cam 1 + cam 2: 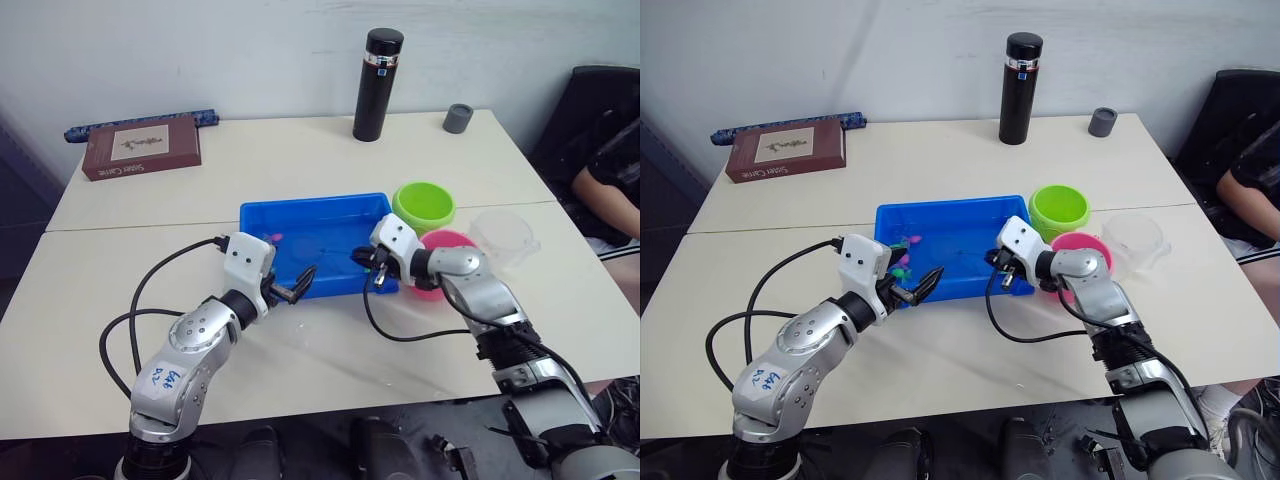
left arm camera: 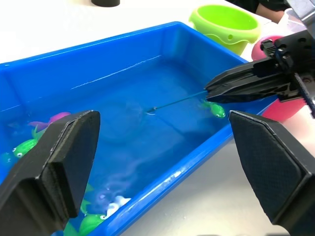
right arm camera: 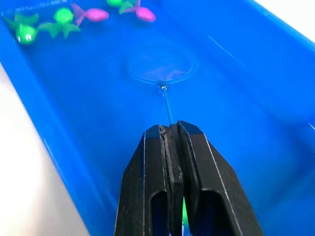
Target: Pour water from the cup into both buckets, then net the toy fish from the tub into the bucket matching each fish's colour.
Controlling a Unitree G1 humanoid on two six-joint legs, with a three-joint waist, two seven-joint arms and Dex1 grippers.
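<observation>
The blue tub [image 1: 310, 206] holds water and sits mid-table. My right gripper [image 3: 173, 130] is shut on the net's thin handle at the tub's right end. The net [image 3: 161, 66] lies low in the water, with no fish in it. Pink and green toy fish [image 3: 93, 14] cluster at the tub's left end, and one green fish [image 2: 215, 110] floats just under my right gripper [image 2: 211, 91]. My left gripper [image 1: 295, 285] stands open at the tub's front-left rim, holding nothing. The green bucket [image 1: 423, 205] and pink bucket [image 1: 450, 240] stand right of the tub. The clear cup [image 1: 505, 235] is beside them.
A tall black flask [image 1: 378, 85] and a small grey cup [image 1: 459, 118] stand at the back. A brown book [image 1: 142, 146] lies at the back left. A seated person [image 1: 610, 170] is at the table's right edge. Black cables hang from both wrists.
</observation>
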